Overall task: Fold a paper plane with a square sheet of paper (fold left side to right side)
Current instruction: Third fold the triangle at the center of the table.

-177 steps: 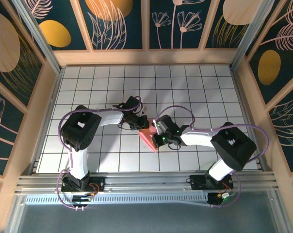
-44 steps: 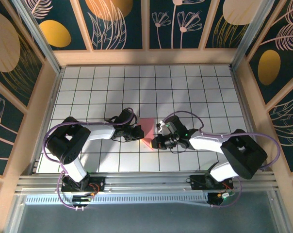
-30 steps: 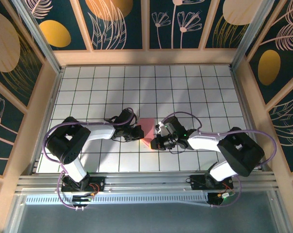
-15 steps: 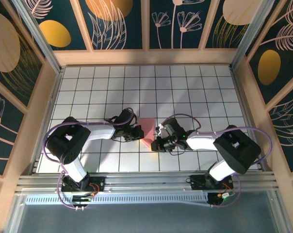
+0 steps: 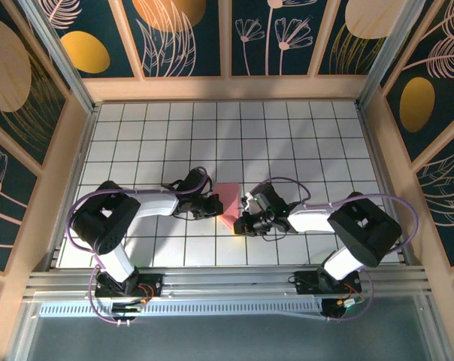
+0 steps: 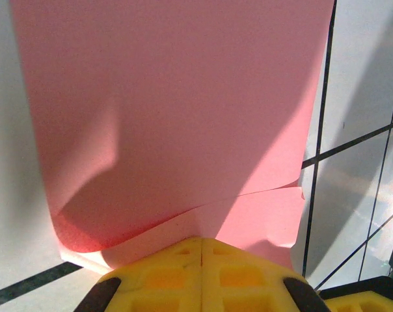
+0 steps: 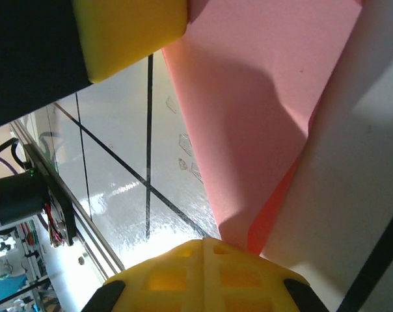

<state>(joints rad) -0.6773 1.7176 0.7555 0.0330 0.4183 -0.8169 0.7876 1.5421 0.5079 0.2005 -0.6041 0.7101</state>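
Right gripper (image 5: 240,223) on my near side pinching the sheet of paper's (image 5: 228,200) near corner, left gripper (image 5: 214,204) clamped on its left edge, folded pink sheet lying mid-table (image 5: 302,143) between both jaws.

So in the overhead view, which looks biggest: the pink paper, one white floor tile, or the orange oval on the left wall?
1. Orange oval, clearly largest.
2. Pink paper, nearly two tiles long.
3. White tile, clearly smaller than the paper.
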